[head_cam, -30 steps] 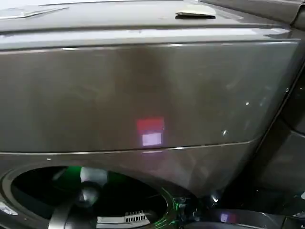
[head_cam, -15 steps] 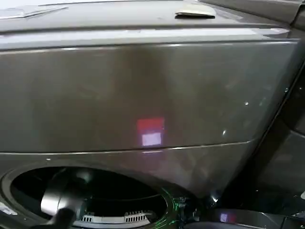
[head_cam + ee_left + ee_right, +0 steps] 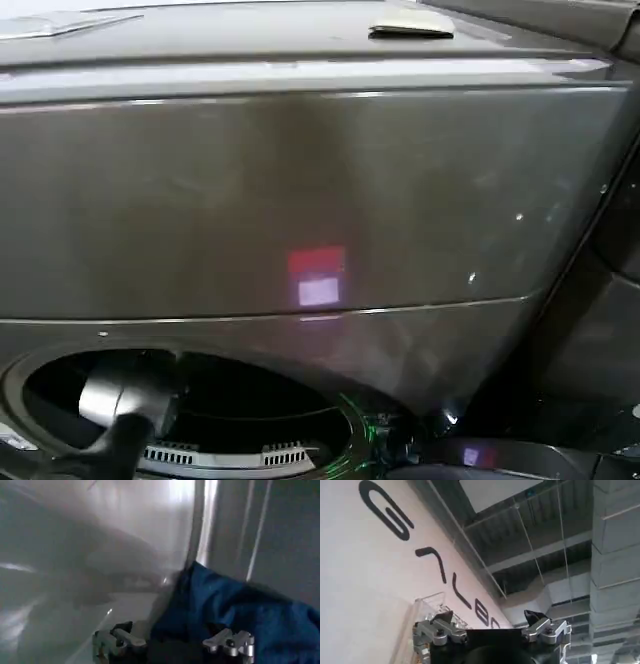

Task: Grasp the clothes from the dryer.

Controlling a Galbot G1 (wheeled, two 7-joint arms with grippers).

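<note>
The dryer (image 3: 300, 200) is a bronze-grey machine, and its round port (image 3: 335, 425) opens at the lower left of the head view. My left arm (image 3: 120, 405) reaches into that port. Inside the drum, a dark blue piece of the clothes (image 3: 240, 610) lies bunched against the pale drum wall (image 3: 100, 540). My left gripper (image 3: 172, 637) is open, its fingers (image 3: 120, 640) spread wide with the blue fabric lying between them. My right gripper (image 3: 490, 617) is open and holds nothing; it points up at a wall with dark lettering.
A flat pale object (image 3: 410, 22) lies on the dryer's top. A red and white light patch (image 3: 318, 278) shows on the front panel. A dark machine (image 3: 610, 250) stands close on the right, and the port's rim surrounds my left arm closely.
My left arm has shifted leftward inside the port. The green glow and pale shape seen in the port a second ago are gone from view.
</note>
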